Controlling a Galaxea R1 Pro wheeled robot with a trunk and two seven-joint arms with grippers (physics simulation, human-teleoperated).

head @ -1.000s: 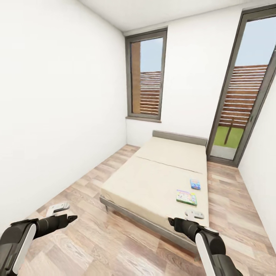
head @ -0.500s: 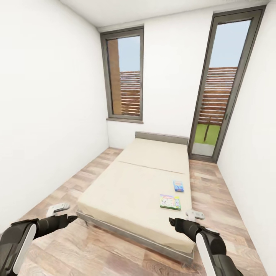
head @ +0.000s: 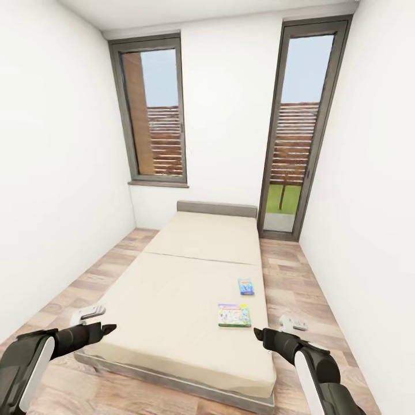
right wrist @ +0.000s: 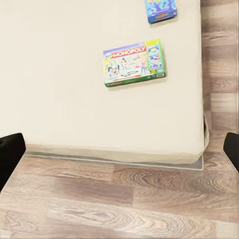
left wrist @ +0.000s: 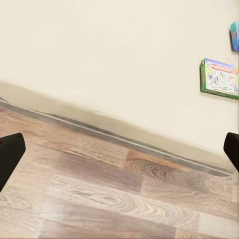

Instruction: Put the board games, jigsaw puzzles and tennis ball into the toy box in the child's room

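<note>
Left tool [head: 109, 328] and right tool [head: 257, 333] both held out low over the floor [head: 288, 271], fingers spread wide, nothing in either. Bed [head: 173, 288] straight ahead, at 12 o'clock. Two board games lie on its mattress toward 1 o'clock: a green-edged Monopoly box [head: 234, 315] nearer, a smaller blue box [head: 246, 286] beyond it, apart; its print too small to read.

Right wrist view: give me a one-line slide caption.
Open right pincer above the floor at the bed's foot, with two board games, Monopoly box and blue box, lying apart on it.
</note>
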